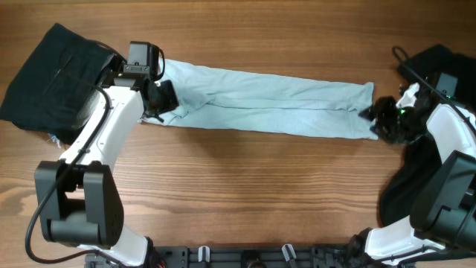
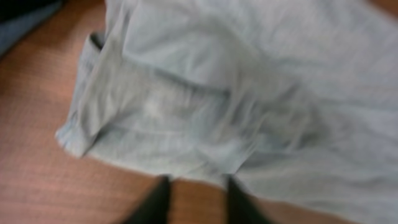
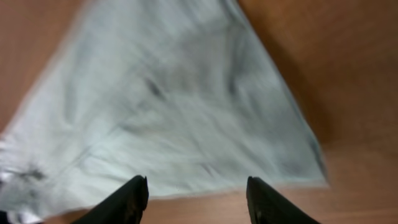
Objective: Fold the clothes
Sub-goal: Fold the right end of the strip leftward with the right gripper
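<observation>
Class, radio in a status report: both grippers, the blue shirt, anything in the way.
Blue shirt flat in a long strip. Left gripper partly open at one end, right gripper open at the other. Black garments off to the sides.

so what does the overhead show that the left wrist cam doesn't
Only overhead: the whole pale blue T-shirt folded into a long strip, the right gripper at its right end, a black garment beside that arm. Only left wrist: the folded sleeve up close, blurred, with the left gripper partly open at the shirt's edge. Both: the shirt's left end on the wooden table.
</observation>
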Motion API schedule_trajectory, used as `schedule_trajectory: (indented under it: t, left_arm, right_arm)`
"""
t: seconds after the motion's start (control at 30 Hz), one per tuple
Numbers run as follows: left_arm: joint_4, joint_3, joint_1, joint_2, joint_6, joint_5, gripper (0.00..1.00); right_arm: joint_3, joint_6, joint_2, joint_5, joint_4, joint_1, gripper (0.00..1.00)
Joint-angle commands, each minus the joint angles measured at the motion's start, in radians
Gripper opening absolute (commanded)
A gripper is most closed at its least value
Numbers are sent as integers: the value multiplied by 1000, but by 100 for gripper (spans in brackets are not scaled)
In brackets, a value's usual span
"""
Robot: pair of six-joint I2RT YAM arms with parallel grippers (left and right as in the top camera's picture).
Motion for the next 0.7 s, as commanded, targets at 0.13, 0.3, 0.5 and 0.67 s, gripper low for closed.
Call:
schedule_trajectory:
  t: [0.13,0.3,0.5,0.67]
  left_arm:
    - [-24,10,53,32,56,1,17]
    - [18,10,93,34,56,117,49]
    - [22,10,98,34,56,122,52]
    - [40,10,98,34,56,122,64]
  right_arm:
    - [14,-179,-3,185,103,5,75]
    - [14,-229,66,101,239,5,75]
    - [14,-276,208,48,321,5,74]
    - [14,-308,265,-92,297,39,43]
